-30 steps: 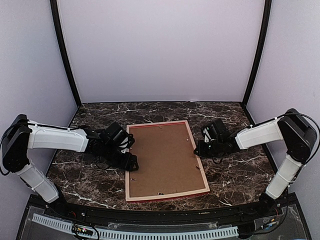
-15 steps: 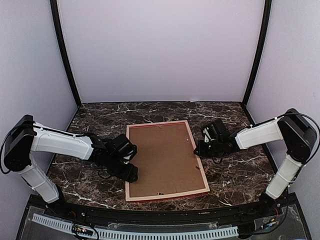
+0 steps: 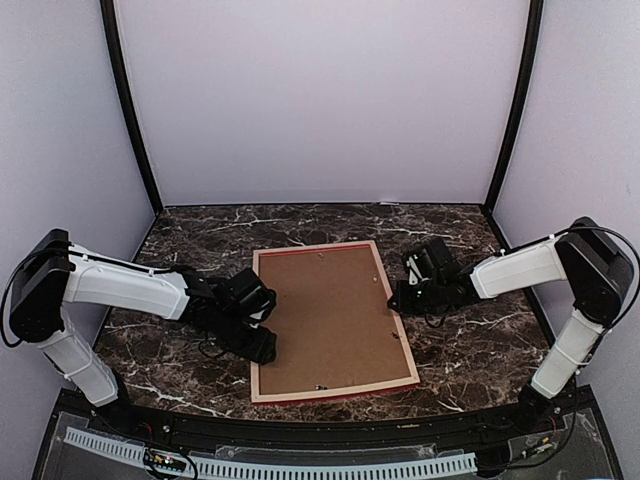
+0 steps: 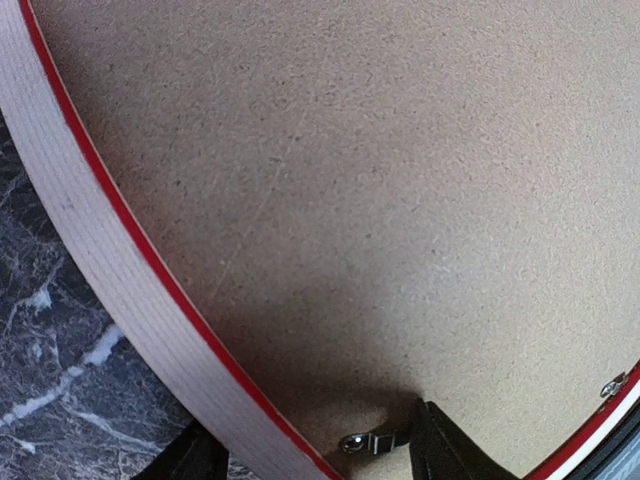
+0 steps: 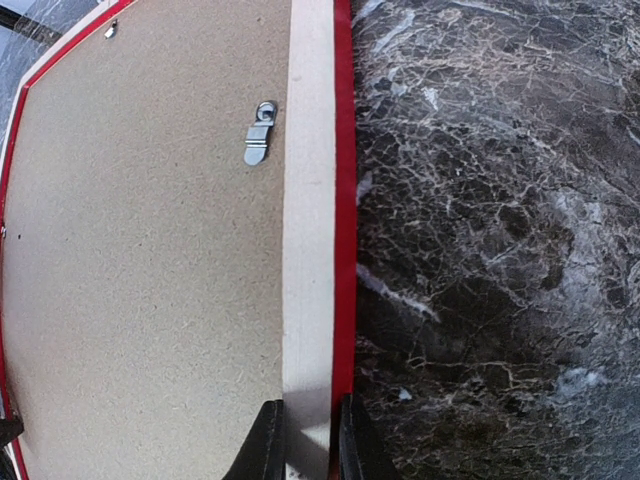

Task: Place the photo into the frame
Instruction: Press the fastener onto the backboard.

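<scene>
The frame lies face down on the table, pale wood back up, red showing at its edges. A brown backing board fills it. The photo is hidden. My left gripper is open astride the frame's left rail: one finger is outside on the table, and the other fingertip is on the board beside a small metal clip. My right gripper is shut on the frame's right rail, its fingers on either side of the wood.
The dark marble table surrounds the frame. A second metal clip sits by the right rail, with more small clips along the frame's top and bottom edges. Grey walls enclose the back and sides.
My left gripper has slid toward me along the frame's left rail and its jaws have narrowed a little. The right arm and the frame have not moved.
</scene>
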Controlling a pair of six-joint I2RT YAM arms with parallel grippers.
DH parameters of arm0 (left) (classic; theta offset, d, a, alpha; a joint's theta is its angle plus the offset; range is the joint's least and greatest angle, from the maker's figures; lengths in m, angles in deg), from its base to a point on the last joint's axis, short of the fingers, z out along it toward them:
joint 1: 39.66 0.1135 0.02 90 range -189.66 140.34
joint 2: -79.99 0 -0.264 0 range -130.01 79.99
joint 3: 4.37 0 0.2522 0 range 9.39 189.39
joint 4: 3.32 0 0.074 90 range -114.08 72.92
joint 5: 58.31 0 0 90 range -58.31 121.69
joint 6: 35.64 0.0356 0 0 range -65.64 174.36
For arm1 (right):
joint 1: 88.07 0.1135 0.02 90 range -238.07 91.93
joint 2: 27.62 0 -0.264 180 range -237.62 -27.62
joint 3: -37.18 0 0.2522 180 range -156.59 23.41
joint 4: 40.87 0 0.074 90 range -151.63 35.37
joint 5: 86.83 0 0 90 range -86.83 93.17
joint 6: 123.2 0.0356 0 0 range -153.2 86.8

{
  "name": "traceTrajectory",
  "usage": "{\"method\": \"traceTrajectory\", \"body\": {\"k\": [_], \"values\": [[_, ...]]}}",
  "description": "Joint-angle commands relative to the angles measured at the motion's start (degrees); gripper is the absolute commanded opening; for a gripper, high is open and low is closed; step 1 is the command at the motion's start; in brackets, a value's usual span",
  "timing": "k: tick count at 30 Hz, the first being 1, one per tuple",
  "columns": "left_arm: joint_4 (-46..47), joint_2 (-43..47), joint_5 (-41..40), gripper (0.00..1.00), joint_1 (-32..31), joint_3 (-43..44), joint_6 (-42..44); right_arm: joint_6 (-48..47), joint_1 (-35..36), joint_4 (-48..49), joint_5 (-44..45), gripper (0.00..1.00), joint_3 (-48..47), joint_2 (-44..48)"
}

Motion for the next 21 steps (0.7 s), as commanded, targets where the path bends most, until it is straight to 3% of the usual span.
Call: {"method": "traceTrajectory", "body": {"k": [1, 11, 21], "values": [[-2.5, -0.1, -1.0, 0.61, -0.1, 0.8, 0.1, 0.6, 0.2, -3.4, -2.0, 0.02, 1.9, -1.9], [-7.4, 3.9, -0.7, 0.6, -0.1, -1.0, 0.8, 0.4, 0.1, -3.6, -1.9, 0.02, 1.8, -1.9], [-4.0, 5.7, 3.1, 0.64, -0.1, 0.3, 1.1, 0.3, 0.1, -4.0, -2.0, 0.02, 1.6, -1.7]]}}
